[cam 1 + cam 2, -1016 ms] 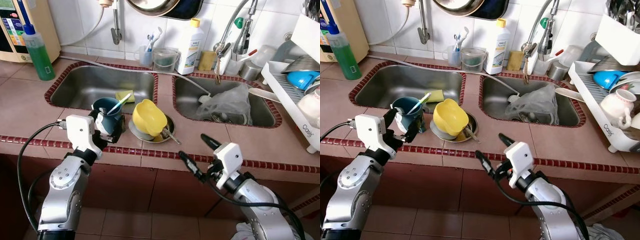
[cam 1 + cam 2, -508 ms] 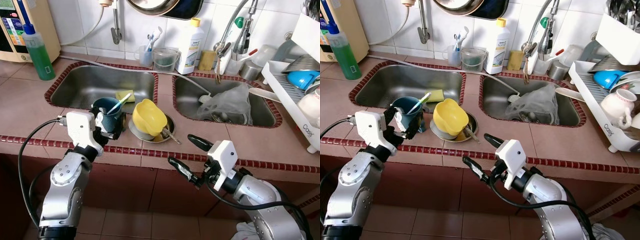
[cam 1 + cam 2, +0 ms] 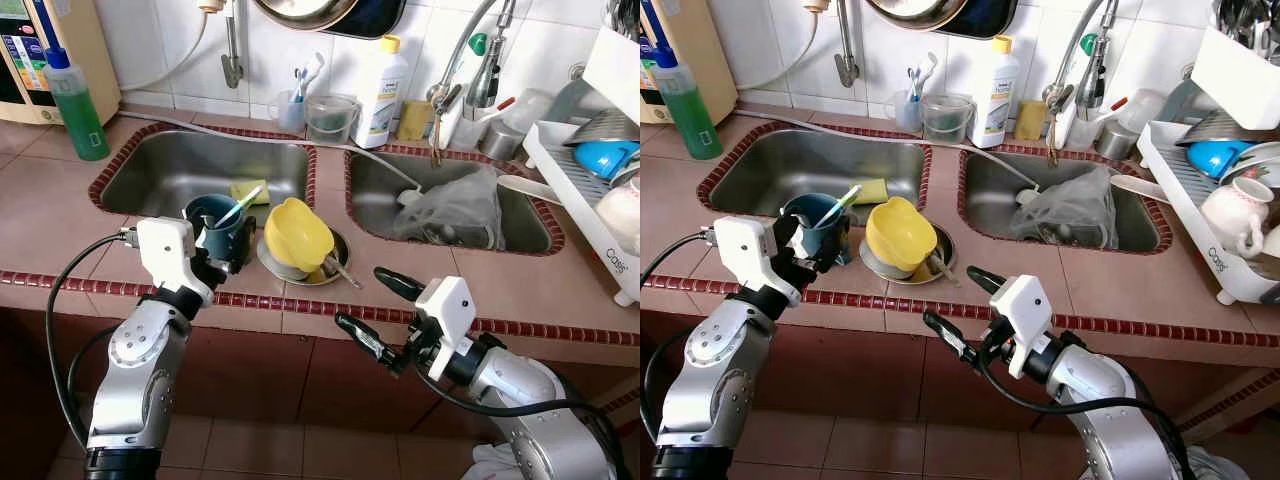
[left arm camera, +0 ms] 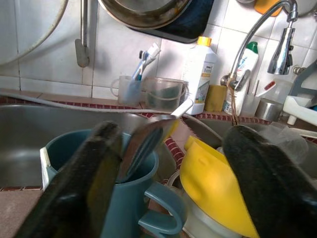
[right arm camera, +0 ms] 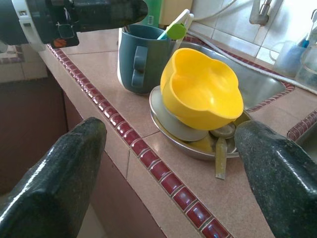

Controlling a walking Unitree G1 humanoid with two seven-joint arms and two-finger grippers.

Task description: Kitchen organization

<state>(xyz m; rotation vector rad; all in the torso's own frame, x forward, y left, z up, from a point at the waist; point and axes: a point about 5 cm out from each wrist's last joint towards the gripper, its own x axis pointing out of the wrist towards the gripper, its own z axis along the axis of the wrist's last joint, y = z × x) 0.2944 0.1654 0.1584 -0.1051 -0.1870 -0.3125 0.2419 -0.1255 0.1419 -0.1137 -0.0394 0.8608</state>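
Closing in on the dirty dishes between the two sinks

On our left, the left gripper (image 3: 232,262) has its jaws spread wide around a utensil in the dark teal plastic mug (image 3: 213,222), not yet closed on it; the mug stands on the tiled counter (image 3: 60,215) with the utensil inside. Just beside it the yellow plastic bowl (image 3: 297,234) tilts on a steel plate (image 3: 338,268). Our right gripper (image 3: 372,315) hovers wide open before the counter edge. We judge the next move is closing on the utensil.
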